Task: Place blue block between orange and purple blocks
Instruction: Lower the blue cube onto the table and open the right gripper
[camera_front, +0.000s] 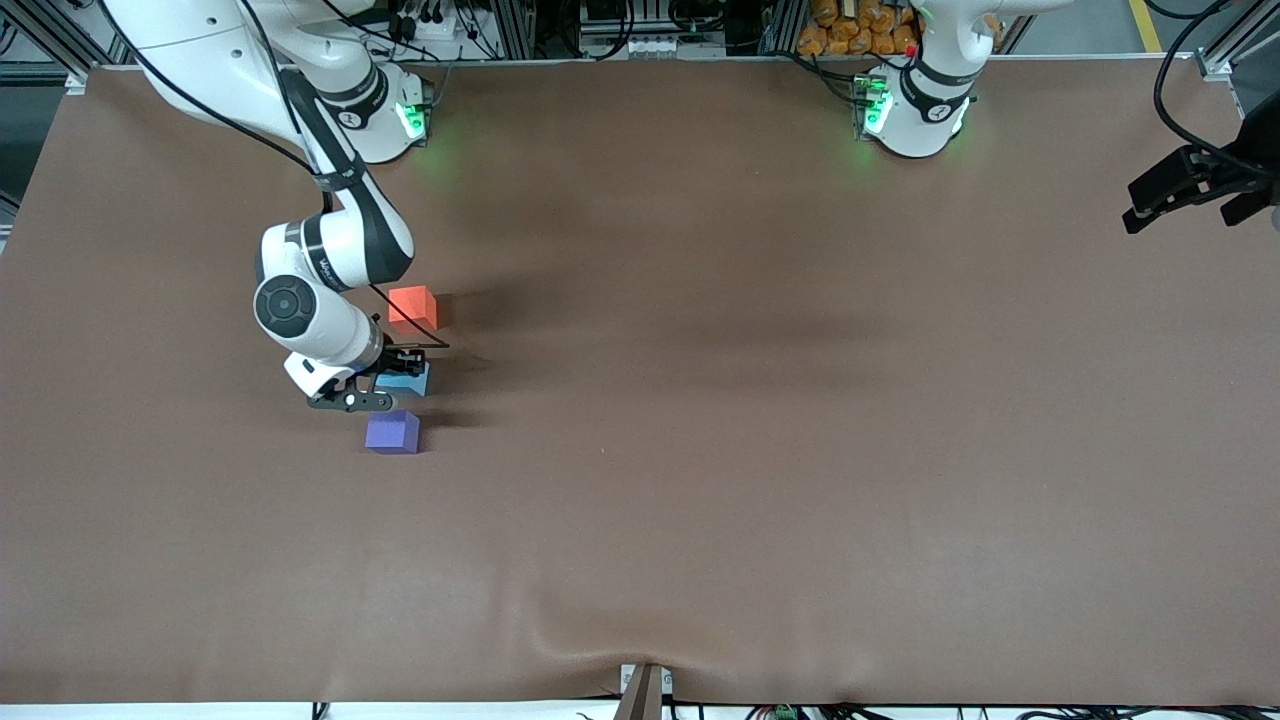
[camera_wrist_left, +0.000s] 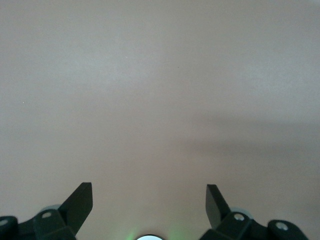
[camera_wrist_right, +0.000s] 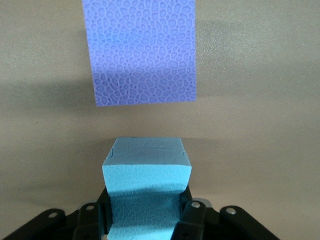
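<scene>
Releasing blue block (camera_wrist_right: 146, 187) from right gripper (camera_front: 385, 385), between orange block (camera_front: 413, 307) and purple block (camera_front: 392, 432), left gripper (camera_wrist_left: 149, 200) wide.

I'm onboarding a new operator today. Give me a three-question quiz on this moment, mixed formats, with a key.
1. True or false: the right gripper is shut on the blue block.
2. Which block lies nearest the front camera? A) orange block B) blue block C) purple block
3. Fill in: the left gripper, waiting over bare table, is ____.

Key: 1 false; 2 C; 3 open.
</scene>
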